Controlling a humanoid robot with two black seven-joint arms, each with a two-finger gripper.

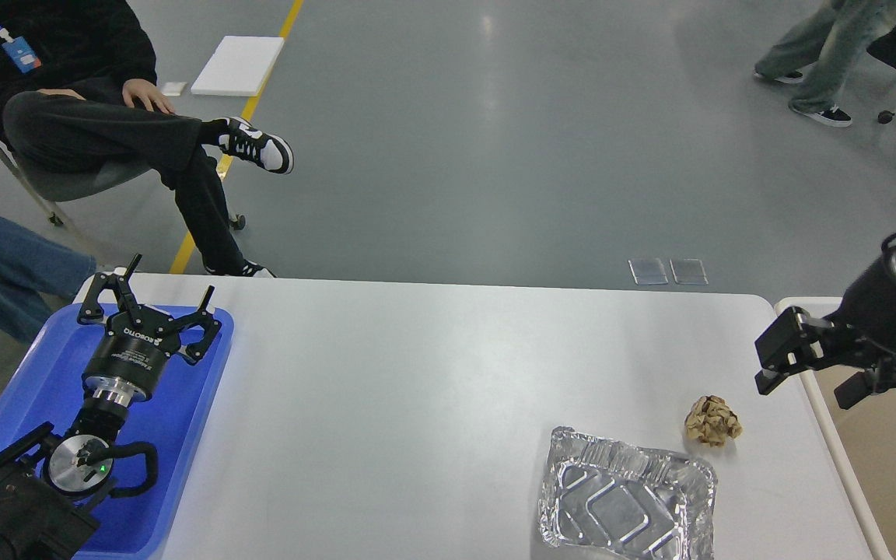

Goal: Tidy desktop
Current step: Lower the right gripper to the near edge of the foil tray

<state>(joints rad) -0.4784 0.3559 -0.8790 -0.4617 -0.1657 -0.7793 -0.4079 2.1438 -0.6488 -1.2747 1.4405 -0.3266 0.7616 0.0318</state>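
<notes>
With its fingers spread, the right gripper (806, 377) hovers near the paper ball (713, 421) on the desktop (432, 404) and should straddle it squarely before pinching.

Table (417, 404): white, smooth, matt, faint sheen toward far edge.
Tray (183, 435) under left claw (148, 299): blue plastic, smooth, slightly glossy.
Left claw: black matt fingers; polished metal ring at wrist.
Right claw (806, 381): black matt housing; bare metal collar behind.
Foil container (627, 502), near and left of right claw: thin aluminium, shiny, crinkled rim, ribbed floor.
Wad (713, 421) just below right claw: brown paper, crumpled, dull.
Bin (821, 404) beneath right claw: cream rim, smooth; beige interior, matt.
</notes>
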